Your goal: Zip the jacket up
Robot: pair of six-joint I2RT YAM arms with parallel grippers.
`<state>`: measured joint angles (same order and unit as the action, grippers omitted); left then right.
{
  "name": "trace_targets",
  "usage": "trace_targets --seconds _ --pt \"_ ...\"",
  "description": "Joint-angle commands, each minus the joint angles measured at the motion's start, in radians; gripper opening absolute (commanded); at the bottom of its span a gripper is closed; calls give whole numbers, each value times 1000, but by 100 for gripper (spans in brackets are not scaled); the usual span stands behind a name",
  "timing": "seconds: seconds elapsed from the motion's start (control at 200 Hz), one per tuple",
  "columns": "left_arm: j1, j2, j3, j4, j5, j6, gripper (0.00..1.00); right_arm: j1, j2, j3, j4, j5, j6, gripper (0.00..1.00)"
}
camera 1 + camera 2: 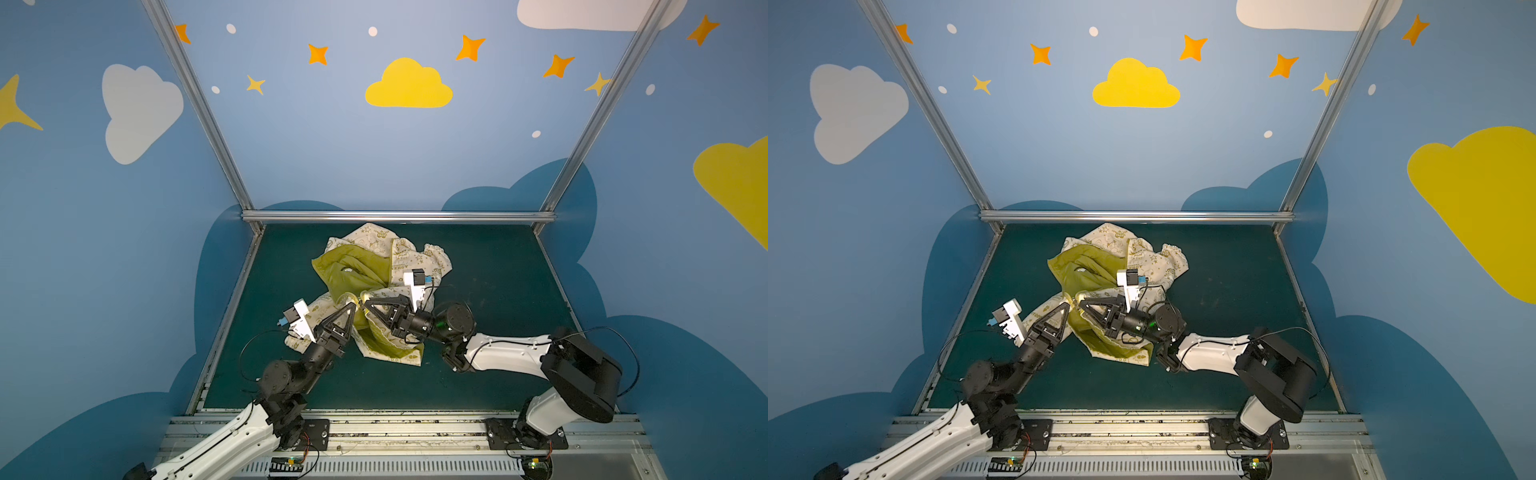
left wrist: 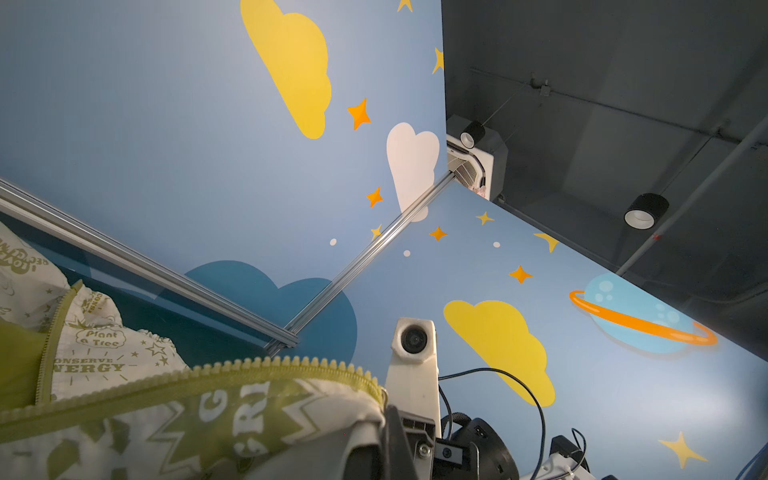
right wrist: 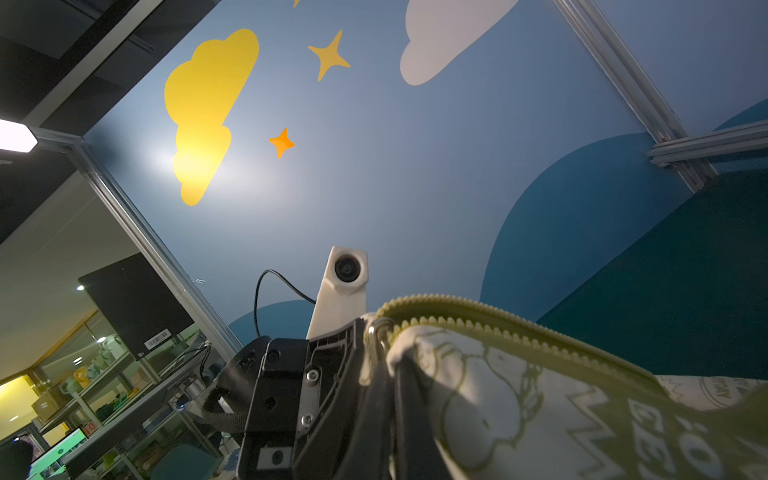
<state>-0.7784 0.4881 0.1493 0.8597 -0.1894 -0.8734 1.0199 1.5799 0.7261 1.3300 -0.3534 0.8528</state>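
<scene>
- Barely started: jacket [image 1: 376,266] is lying crumpled and open mid-bench [image 1: 490,332], olive lining [image 1: 353,262] showing, zipper teeth [image 2: 249,368] not joined.
- Meanwhile left gripper [image 1: 353,306] is pinching one zipper edge shut, right gripper [image 1: 365,304] is clamping the other, tips almost meeting.
- Seating the zipper ends and pulling up are remaining.

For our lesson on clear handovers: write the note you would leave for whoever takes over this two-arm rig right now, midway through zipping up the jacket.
Grippers: left gripper shut on the jacket at a zipper edge; right gripper shut on another toothed edge, tips almost meeting.
Things: jacket crumpled on the table, front open, lining showing.
Done: both edges gripped; zipper teeth unjoined.
Left: mate the zipper ends, then run the slider up.
</scene>
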Motion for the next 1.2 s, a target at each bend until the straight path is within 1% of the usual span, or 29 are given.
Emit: trace_targets --seconds 0.0,0.135,0.335,0.536,0.646,0.736,0.831,0.941,1.031,1.066,1.136,1.196 --pt "-2 -7 22 -36 34 45 3 9 -6 47 77 -22 23 0" --pt "-2 -17 30 -64 45 65 3 4 -17 33 77 -12 17 0" --pt "-2 -32 88 -229 105 109 3 -6 -29 37 60 -12 10 0" --pt "-1 -29 106 -309 100 135 3 -12 -52 47 56 -22 19 0" --pt "-1 -40 150 -404 105 173 3 -8 -108 50 -21 -37 -7 0" --pt "0 -14 153 -379 109 168 3 -6 -140 49 -86 -32 -46 0" --pt "-1 29 151 -339 129 148 3 -16 -133 44 -71 -21 -42 0" --pt "-1 73 167 -340 143 139 3 -24 -132 35 -75 1 -23 0" --pt "-1 105 211 -377 116 140 3 -27 -137 44 -131 -11 -28 0" --pt "0 121 226 -377 110 145 3 -28 -141 44 -156 -11 -34 7" --pt "3 145 254 -387 109 154 3 -27 -156 45 -205 -12 -59 25" --pt "9 157 276 -416 111 159 3 -24 -181 36 -263 1 -73 35"
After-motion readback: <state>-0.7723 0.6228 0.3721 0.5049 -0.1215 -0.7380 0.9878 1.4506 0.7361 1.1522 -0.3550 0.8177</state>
